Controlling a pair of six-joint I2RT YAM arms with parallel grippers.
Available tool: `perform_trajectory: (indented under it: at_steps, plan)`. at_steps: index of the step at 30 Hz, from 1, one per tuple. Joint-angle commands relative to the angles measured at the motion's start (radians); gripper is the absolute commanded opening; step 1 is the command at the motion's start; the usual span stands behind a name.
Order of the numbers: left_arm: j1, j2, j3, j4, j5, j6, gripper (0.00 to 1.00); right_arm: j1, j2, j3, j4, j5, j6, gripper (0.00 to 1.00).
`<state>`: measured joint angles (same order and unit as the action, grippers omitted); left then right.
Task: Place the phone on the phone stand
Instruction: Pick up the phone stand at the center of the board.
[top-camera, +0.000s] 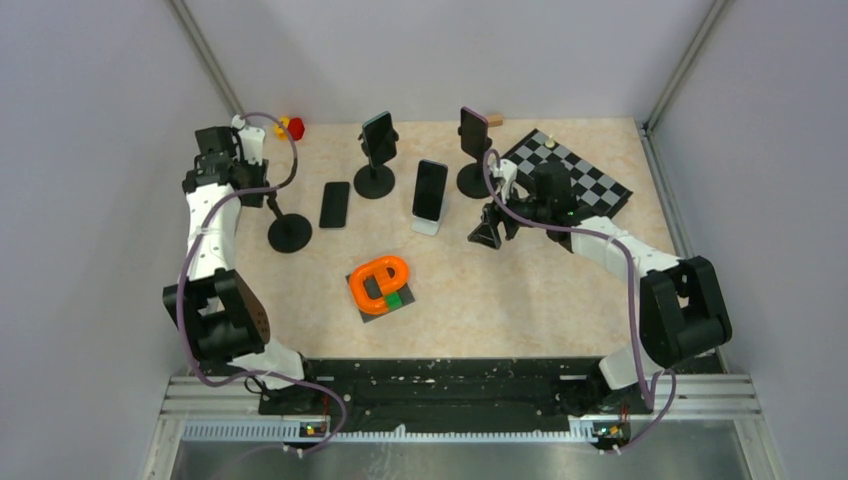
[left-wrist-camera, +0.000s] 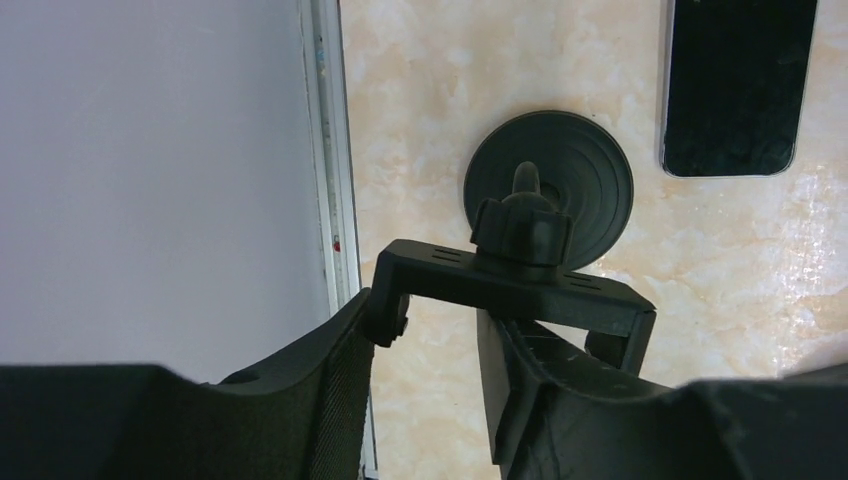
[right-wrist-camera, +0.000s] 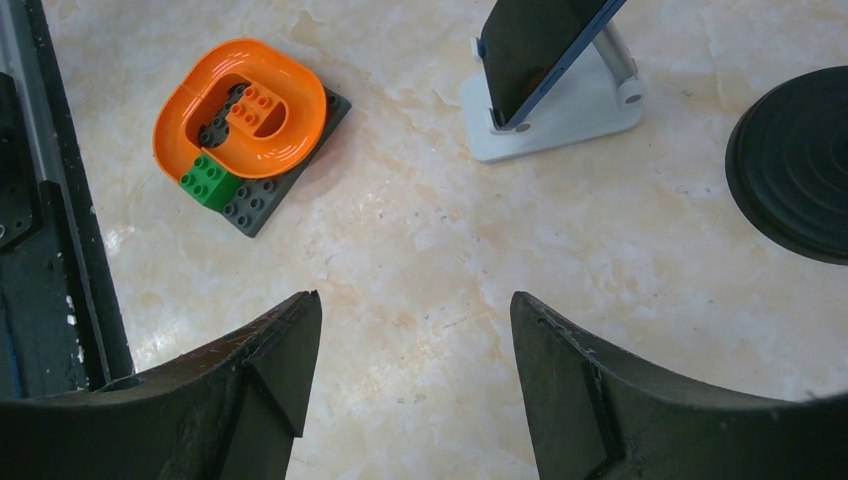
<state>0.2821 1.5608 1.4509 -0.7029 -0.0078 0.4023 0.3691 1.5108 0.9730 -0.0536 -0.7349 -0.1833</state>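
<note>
A black phone (top-camera: 335, 204) lies flat on the table; it also shows in the left wrist view (left-wrist-camera: 738, 85). Left of it stands an empty black phone stand (top-camera: 289, 232) with a round base (left-wrist-camera: 548, 180) and a clamp bracket (left-wrist-camera: 515, 285) on top. My left gripper (top-camera: 252, 192) is at this bracket. In its wrist view the left gripper (left-wrist-camera: 425, 320) is partly open, and the bracket's left prong touches the left finger (left-wrist-camera: 340, 350). My right gripper (top-camera: 490, 228) is open and empty over bare table (right-wrist-camera: 415, 310).
Two black stands (top-camera: 376, 150) (top-camera: 474, 145) and a white stand (top-camera: 430, 200) each hold a phone. An orange and green brick piece (top-camera: 380, 285) lies mid-table. A chessboard (top-camera: 580, 180) is at the back right. Red and yellow items (top-camera: 291, 126) sit at the back left.
</note>
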Motion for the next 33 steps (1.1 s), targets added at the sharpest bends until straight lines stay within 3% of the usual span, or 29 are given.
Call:
perform_trajectory:
  at_steps: [1,11,25,29,33]
  plan:
    - [0.008,-0.002,0.042,0.019,0.061,0.002,0.4,-0.002,0.006,0.011,0.011,-0.023,-0.023,0.7]
    - [0.009,-0.027,0.045,-0.002,0.1,0.008,0.0,-0.001,0.01,0.016,0.003,-0.017,-0.03,0.7]
    - [-0.001,-0.204,0.057,-0.093,0.356,-0.073,0.0,-0.001,0.01,0.025,-0.01,0.003,-0.042,0.7]
    - [-0.049,-0.269,0.063,-0.138,0.387,-0.086,0.0,-0.002,0.004,0.031,-0.019,0.012,-0.049,0.7]
    - [-0.165,-0.33,0.053,-0.158,0.361,-0.113,0.0,-0.013,-0.019,0.03,-0.02,0.022,-0.053,0.7]
